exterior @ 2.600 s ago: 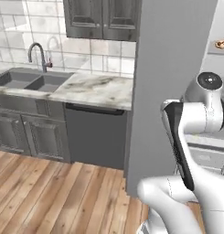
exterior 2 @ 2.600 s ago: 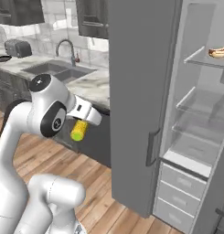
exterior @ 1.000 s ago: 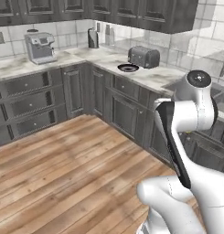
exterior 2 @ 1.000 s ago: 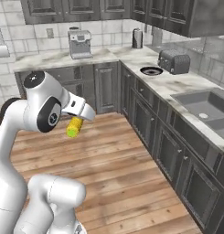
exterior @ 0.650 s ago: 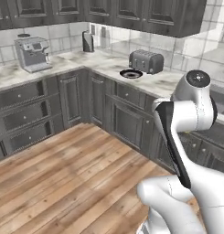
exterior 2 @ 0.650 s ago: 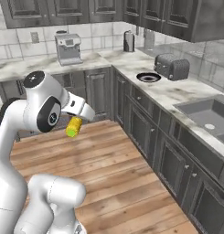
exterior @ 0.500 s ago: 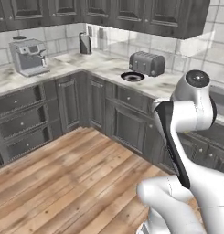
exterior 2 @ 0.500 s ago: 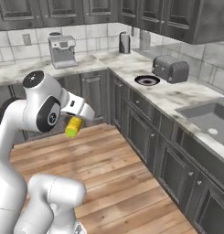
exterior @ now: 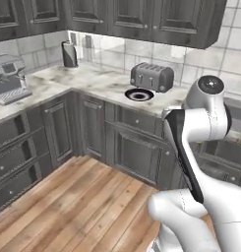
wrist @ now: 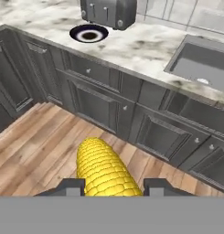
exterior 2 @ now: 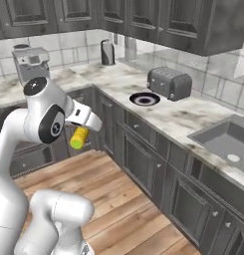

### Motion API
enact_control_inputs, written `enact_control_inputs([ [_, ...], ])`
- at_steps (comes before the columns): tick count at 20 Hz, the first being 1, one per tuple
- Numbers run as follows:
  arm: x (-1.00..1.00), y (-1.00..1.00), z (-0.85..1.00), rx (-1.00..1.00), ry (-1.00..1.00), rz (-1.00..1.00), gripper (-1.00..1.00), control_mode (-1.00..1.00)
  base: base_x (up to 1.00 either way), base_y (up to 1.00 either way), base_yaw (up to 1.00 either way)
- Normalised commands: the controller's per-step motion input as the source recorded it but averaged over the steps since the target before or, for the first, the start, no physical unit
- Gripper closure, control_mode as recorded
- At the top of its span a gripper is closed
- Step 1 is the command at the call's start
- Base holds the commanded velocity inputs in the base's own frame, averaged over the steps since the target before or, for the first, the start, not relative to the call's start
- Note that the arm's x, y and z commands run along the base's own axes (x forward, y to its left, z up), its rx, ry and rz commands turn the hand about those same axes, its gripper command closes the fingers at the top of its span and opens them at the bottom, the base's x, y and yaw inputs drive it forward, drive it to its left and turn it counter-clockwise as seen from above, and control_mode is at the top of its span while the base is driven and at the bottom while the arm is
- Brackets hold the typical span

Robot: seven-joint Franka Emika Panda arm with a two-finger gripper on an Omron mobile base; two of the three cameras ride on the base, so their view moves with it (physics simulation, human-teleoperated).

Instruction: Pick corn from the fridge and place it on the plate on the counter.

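In the left base view, the plate is waiting on the counter beside the toaster. In the right base view, the corn is hanging clamped, probably tip-down, for carrying. In the hand view, the gripper is pinching the cob between its tips.

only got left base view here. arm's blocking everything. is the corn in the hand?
Observer: Yes. In the hand view the corn sits between the two fingertips of the hand, shut on it.
Operator: Anything on the plate?
Observer: No. The plate looks bare, beside the toaster.
Operator: Corn above the counter?
Observer: No. In the right base view it hangs over the wood floor, short of the counter.
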Motion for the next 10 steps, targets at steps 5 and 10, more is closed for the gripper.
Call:
enact_control_inputs([
  [5, 0.00, 0.00, 0.00, 0.00, 0.00, 0.00, 1.00, 1.00, 1.00, 0.30, -0.41],
  [10, 0.00, 0.00, 0.00, 0.00, 0.00, 0.00, 1.00, 1.00, 1.00, 0.55, -0.47],
])
